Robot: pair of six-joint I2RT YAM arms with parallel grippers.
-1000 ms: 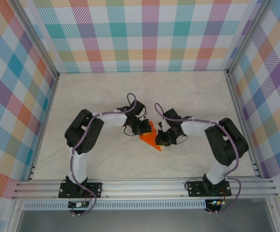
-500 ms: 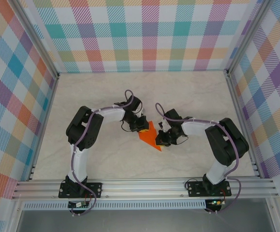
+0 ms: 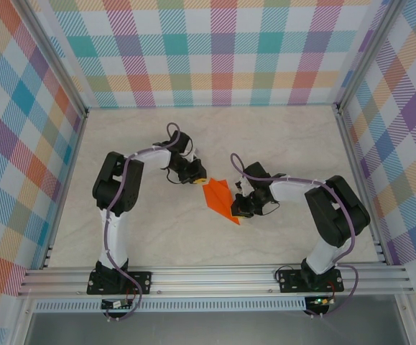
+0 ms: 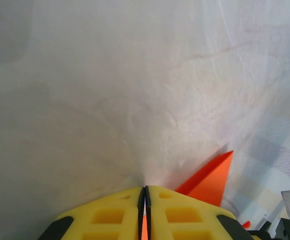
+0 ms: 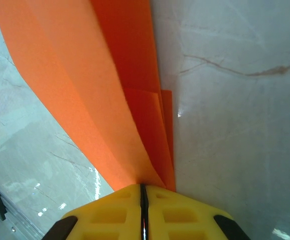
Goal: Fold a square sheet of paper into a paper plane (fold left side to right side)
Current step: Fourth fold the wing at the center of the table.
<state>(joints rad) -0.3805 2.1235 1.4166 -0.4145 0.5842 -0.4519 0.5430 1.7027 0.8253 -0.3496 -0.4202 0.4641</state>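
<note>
- Two shut grippers are working at the paper (image 3: 220,201), which is lying creased near the middle of the table (image 3: 150,230), between the arms.
- At its layered right edge, the right gripper (image 3: 238,210) is pinching the paper. In the wrist view the stacked orange folds are running straight into its closed pads (image 5: 180,212).
- At the upper-left corner, the left gripper (image 3: 197,180) is sitting with jaws pressed together. A sliver of orange is showing between its pads (image 4: 109,215), but I cannot tell whether it is actually gripping that corner.
- One flap appears to be rising off the table just beside the left gripper, so the fold is looking unfinished.
- Risk: if the left gripper is pulling against the right gripper's clamp, the thin paper could be tearing or creasing off-line.
- Risk: if the left gripper has no hold, the raised flap could be springing back and leaving the edges misaligned.
- Risk: the right gripper is biting several layers, so dragging it could be sliding them apart and skewing the crease.
</note>
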